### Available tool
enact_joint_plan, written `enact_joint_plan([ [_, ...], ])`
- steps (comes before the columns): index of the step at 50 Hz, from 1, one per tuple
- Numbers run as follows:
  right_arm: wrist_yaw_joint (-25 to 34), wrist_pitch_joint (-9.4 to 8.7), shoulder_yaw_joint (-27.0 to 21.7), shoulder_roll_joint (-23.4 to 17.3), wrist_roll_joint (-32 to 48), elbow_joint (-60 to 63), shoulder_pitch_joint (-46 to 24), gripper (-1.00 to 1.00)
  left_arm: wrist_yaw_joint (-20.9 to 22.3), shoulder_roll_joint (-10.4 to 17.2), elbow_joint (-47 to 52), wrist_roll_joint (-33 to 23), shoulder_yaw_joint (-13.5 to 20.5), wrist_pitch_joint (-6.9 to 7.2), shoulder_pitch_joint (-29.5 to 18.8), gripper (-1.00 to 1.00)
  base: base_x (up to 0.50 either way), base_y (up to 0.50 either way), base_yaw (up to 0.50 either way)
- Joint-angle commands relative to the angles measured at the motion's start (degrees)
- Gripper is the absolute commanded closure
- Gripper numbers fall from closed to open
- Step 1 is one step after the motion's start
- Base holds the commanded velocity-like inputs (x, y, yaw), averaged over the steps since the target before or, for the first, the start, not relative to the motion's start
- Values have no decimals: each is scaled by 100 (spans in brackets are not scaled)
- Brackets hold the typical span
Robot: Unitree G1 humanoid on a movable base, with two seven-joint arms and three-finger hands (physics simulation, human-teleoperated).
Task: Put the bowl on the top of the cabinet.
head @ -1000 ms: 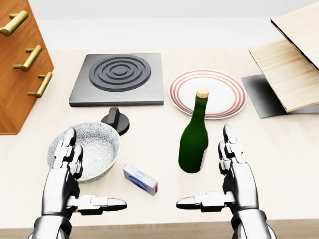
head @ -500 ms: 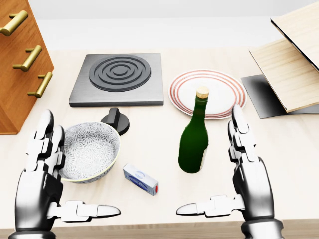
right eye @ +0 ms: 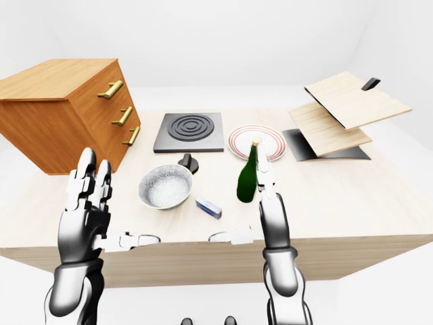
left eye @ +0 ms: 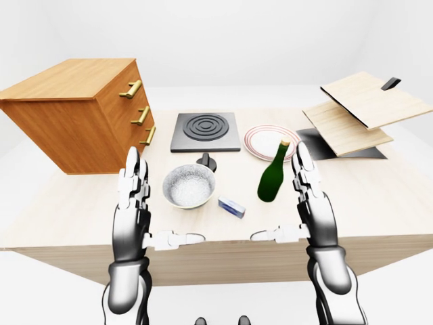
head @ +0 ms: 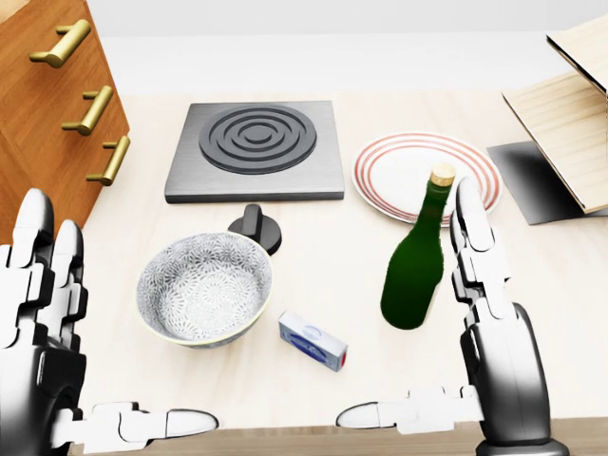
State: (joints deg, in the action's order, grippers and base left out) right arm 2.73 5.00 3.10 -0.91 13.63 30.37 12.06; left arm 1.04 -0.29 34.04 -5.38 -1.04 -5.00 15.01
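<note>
Progress: nothing of the task looks done yet; grasp, lift and placement are all left.
Bowl: the bowl (head: 204, 288) sits on the desk (head: 313, 237) at lower left of centre in the head view, untouched.
Cabinet: the cabinet (left eye: 81, 108) stands at upper left of the left-eye view, its flat top bare.
Left hand: the left hand (head: 43, 332) is released, fingers spread upright, beside the bowl's left edge and apart from it.
Right hand: the right hand (head: 484, 332) is released too, just right of the green bottle (head: 416, 266), gripping nothing.
Nearby: a small blue box (head: 312, 342) lies just beside the bowl's lower right; a black knob (head: 255, 228) is just above it.
</note>
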Motion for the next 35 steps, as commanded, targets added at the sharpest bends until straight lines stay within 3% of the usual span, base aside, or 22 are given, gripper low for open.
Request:
enact_joint_plan([
  [1, 27, 0, 52, -2, 92, 186, 92, -100, 7, 15, 145, -37, -48, 0, 98, -100, 0, 50, 0],
  [35, 43, 0, 58, -2, 37, 98, 69, -100, 136, 60, -61, -23, -136, 0, 18, -100, 0, 50, 0],
])
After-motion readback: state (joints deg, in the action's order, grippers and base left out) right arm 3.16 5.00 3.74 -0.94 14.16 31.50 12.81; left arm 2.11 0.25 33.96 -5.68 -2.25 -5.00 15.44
